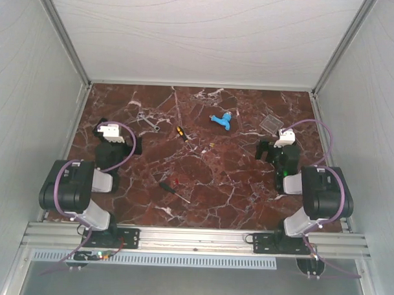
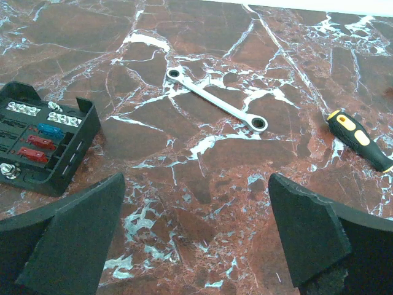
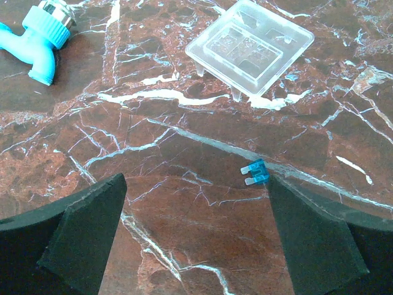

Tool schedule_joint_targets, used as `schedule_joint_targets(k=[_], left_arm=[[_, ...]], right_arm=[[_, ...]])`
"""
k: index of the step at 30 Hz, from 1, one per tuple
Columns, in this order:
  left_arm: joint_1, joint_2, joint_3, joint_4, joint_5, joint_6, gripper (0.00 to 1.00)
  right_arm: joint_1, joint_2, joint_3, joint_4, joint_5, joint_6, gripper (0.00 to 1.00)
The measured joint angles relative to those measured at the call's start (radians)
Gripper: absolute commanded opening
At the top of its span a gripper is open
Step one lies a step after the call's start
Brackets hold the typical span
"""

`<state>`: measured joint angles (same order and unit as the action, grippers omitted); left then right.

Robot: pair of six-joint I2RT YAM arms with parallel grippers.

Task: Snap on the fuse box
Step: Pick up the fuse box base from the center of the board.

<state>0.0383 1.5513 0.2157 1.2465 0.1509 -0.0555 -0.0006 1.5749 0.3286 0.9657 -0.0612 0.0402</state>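
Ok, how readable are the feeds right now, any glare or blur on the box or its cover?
Top view: soft and small, the cover only a faint pale patch. Left wrist view: sharp, even light, the box cut by the left edge. Right wrist view: sharp, cover with slight glints, no heavy glare.

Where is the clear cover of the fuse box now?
The clear cover lies far right on the table, ahead of the right fingers, right of the light-blue tap and beyond a loose blue fuse.
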Motion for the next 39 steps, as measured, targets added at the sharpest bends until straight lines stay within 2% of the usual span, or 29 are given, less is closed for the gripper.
schedule_joint_targets(k=[14,20,25,30,34,39], left_arm=[[0.002,0.0,0.0,0.0,0.002,0.0,1.0],[0.002,-0.072,-0.009,-0.05,-0.075,-0.028,1.0],[0.002,-0.238,0.076,-0.293,-0.167,-0.113,1.0],[0.008,-0.309,0.251,-0.57,-0.23,-0.305,1.0],[0.048,-0.282,0.383,-0.767,-0.259,-0.475,0.99],[0.141,-0.153,0.521,-1.003,-0.285,-0.643,0.92]], right_arm=[[0.0,0.0,0.001,-0.002,0.003,0.001,0.98],[0.008,-0.06,0.113,-0.195,0.011,0.001,0.98],[0.043,-0.148,0.228,-0.386,0.018,0.002,0.98],[0.109,-0.175,0.327,-0.528,0.004,0.004,0.96],[0.18,-0.175,0.342,-0.592,-0.029,0.002,0.94],[0.208,-0.203,0.296,-0.604,-0.091,0.011,0.95]])
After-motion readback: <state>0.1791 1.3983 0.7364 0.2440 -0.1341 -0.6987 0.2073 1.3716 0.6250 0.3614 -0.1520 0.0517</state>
